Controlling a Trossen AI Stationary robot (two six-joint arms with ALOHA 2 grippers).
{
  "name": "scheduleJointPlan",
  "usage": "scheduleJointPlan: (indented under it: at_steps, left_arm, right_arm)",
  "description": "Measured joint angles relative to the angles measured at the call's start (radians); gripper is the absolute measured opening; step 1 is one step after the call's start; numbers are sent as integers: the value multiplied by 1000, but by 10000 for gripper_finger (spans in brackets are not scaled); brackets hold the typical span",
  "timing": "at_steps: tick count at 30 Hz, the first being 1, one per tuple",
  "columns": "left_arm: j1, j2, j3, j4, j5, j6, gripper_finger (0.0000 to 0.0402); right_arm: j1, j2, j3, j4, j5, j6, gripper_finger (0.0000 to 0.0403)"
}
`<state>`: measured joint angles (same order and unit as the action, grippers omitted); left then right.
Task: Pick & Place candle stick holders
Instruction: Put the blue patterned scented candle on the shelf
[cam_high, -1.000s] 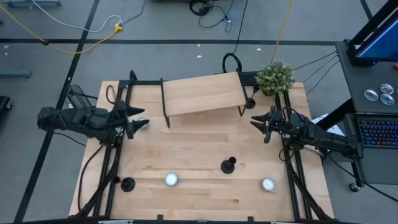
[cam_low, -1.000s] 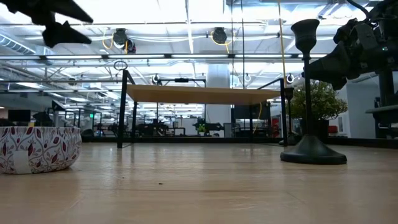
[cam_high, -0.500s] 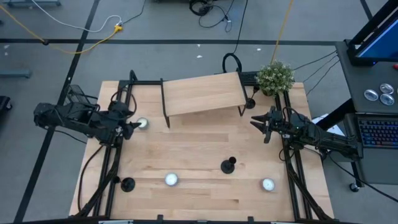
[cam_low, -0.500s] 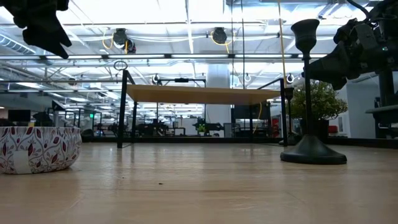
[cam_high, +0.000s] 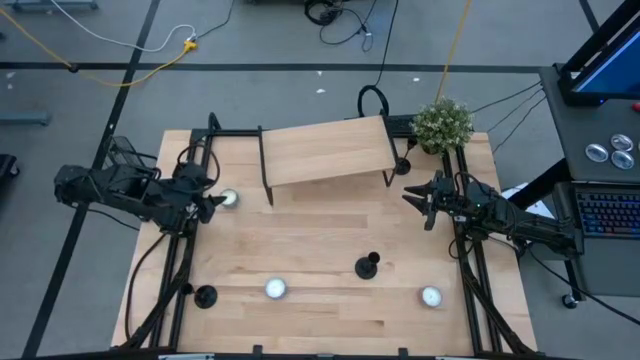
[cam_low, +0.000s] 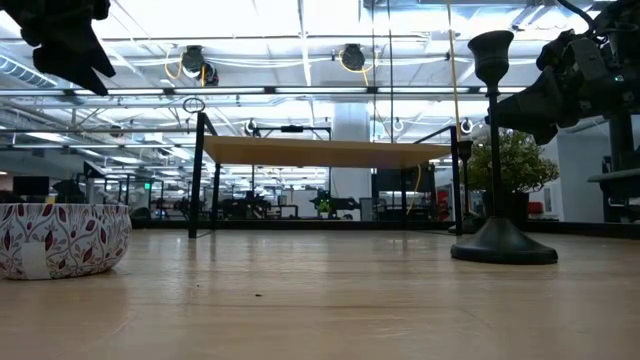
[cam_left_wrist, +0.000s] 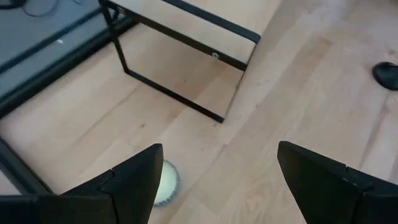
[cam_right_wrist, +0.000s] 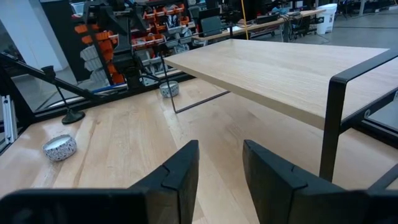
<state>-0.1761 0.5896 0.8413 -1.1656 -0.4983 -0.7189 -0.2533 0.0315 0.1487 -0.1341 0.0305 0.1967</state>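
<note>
One black candle stick holder (cam_high: 368, 265) stands on its round base at mid-table, toward the near edge; it shows large in the low view (cam_low: 497, 240). A second holder (cam_high: 205, 295) stands near the near left corner. A third dark piece (cam_high: 402, 165) stands by the shelf's right leg. My left gripper (cam_high: 212, 200) is open and empty above the table's left side, beside a white round cup (cam_high: 229, 198), which also shows in the left wrist view (cam_left_wrist: 165, 183). My right gripper (cam_high: 412, 195) is open and empty at the right side.
A low wooden shelf (cam_high: 325, 150) on black legs stands at the far middle. A potted plant (cam_high: 443, 122) is at the far right corner. Two more white cups (cam_high: 275, 289) (cam_high: 430, 296) sit near the front edge; a patterned cup (cam_low: 60, 240) is in the low view.
My left gripper has drawn back toward the table's left edge and tipped its fingers downward. The white cup that it partly covered now shows beside it on the table. For the last half second it has moved only slightly.
</note>
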Motion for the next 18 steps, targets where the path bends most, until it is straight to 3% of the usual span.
scheduleJointPlan:
  at_steps: [4,10,18]
  left_arm:
    - [0,31,0,-30,-69,-34,333]
    - [18,114,0,-107,-79,-112,393]
    - [84,228,0,-131,-65,-116,382]
  right_arm:
    - [0,0,0,0,-1,0,116]
    - [0,0,0,0,-1,0,116]
    - [0,0,0,0,-1,0,116]
